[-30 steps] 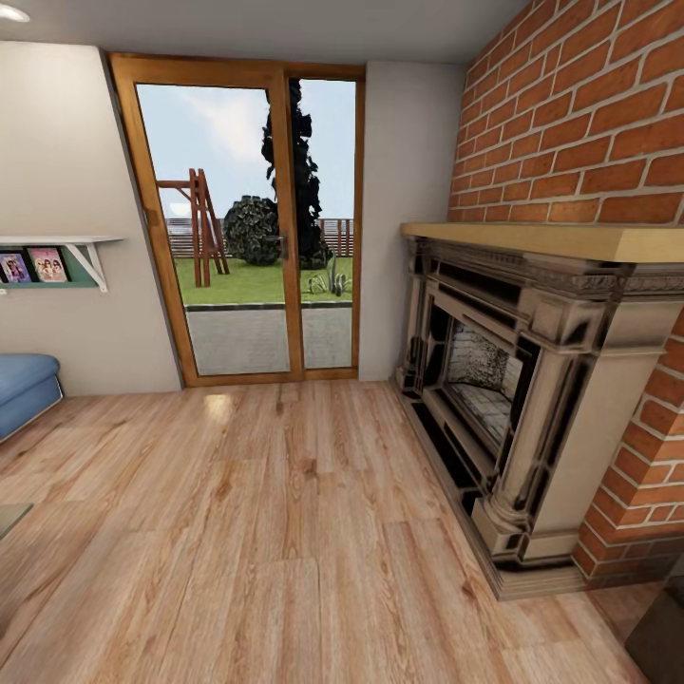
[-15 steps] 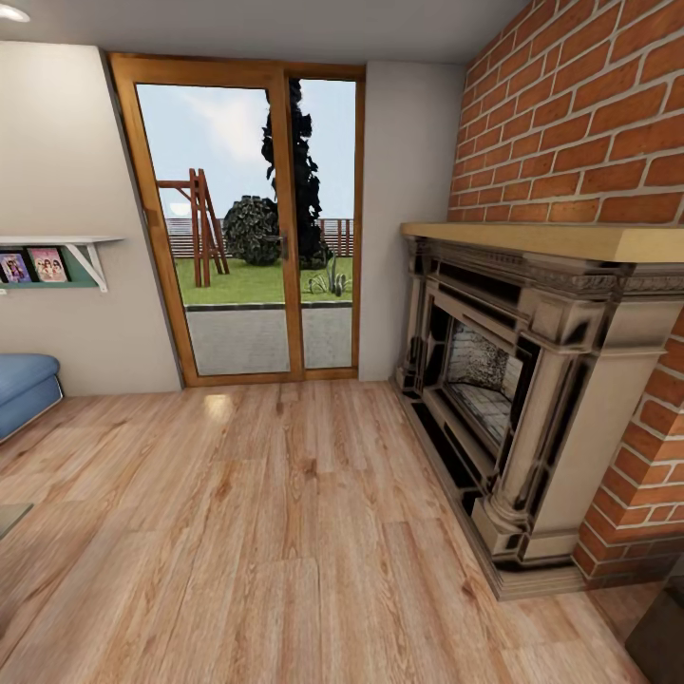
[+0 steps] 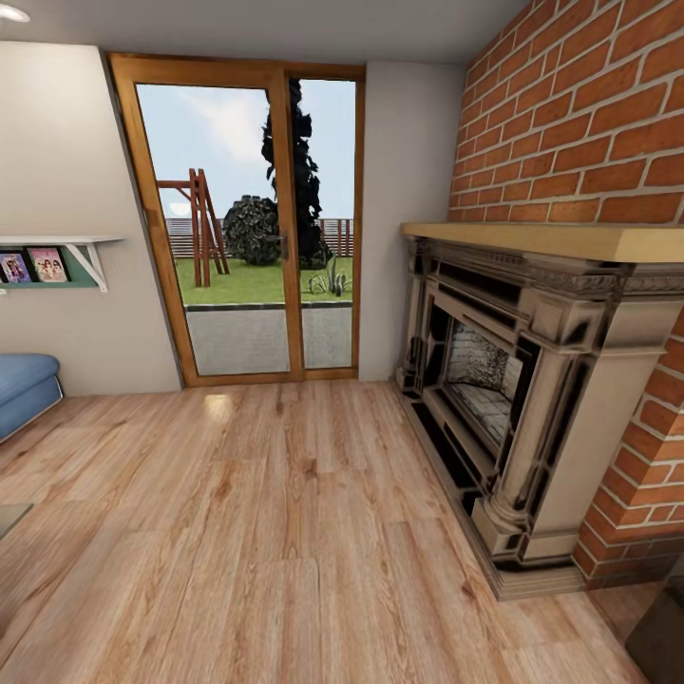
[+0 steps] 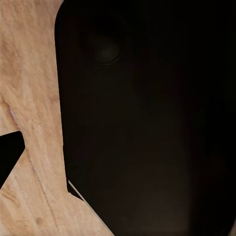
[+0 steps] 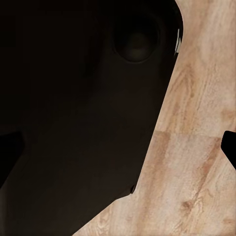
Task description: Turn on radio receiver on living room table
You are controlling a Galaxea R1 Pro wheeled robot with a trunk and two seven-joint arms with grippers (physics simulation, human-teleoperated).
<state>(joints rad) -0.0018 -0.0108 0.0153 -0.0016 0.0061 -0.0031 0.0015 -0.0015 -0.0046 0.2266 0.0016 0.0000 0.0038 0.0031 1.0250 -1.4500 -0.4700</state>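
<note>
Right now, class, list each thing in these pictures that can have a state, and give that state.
glass doors: shut
fireplace: unlit, no fire
wall shelf: holding upright picture books
sofa: nothing on the part in view
ceiling light: glowing white

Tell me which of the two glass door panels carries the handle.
The wider left door panel: its dark handle sits at its right edge. The narrower right door panel shows none.

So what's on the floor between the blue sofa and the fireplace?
Head view: only bare wood plank floor lies between the blue sofa and the fireplace. The glass doors stand behind that stretch.
</note>
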